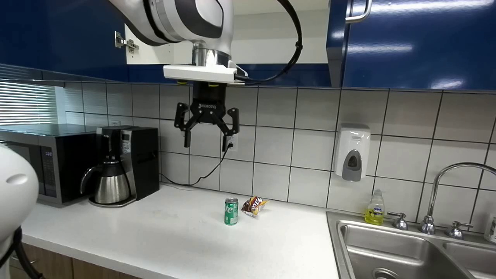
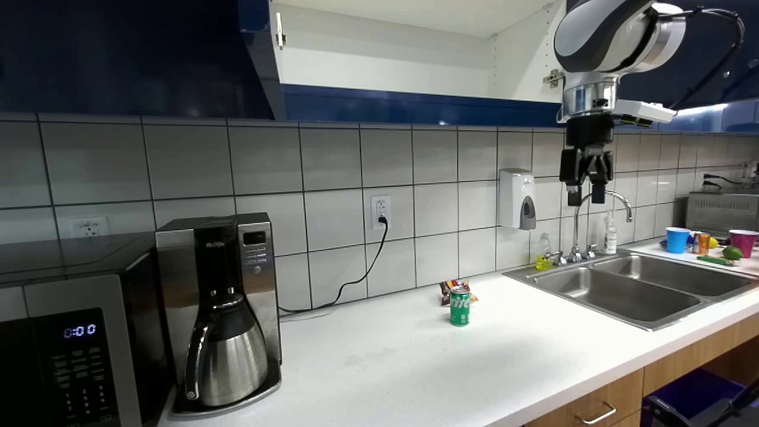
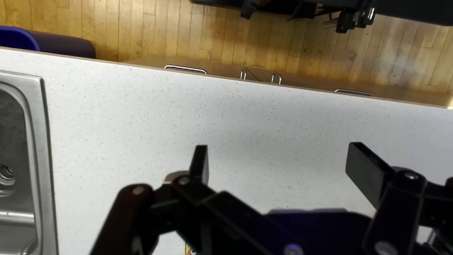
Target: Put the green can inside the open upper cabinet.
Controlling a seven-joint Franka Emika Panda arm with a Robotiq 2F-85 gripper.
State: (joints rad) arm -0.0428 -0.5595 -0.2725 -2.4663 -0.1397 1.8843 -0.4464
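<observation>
On the white tabletop [image 1: 166,240], your green Sprite can [image 1: 231,212] stands upright, top end up, long axis vertical, near the snack bag [image 1: 254,205]. Your claw [image 1: 206,145] hangs high, spread; the wrist view alone shows the plank floor [image 3: 212,39].

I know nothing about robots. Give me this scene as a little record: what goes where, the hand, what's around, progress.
Item: green can, upright on the white counter
Destination: upper cabinet, open
Robot: hand open, holding nothing, above the counter
Near the can: snack bag
Also around: coffee maker, microwave, sink
Status: can not yet picked up
</observation>
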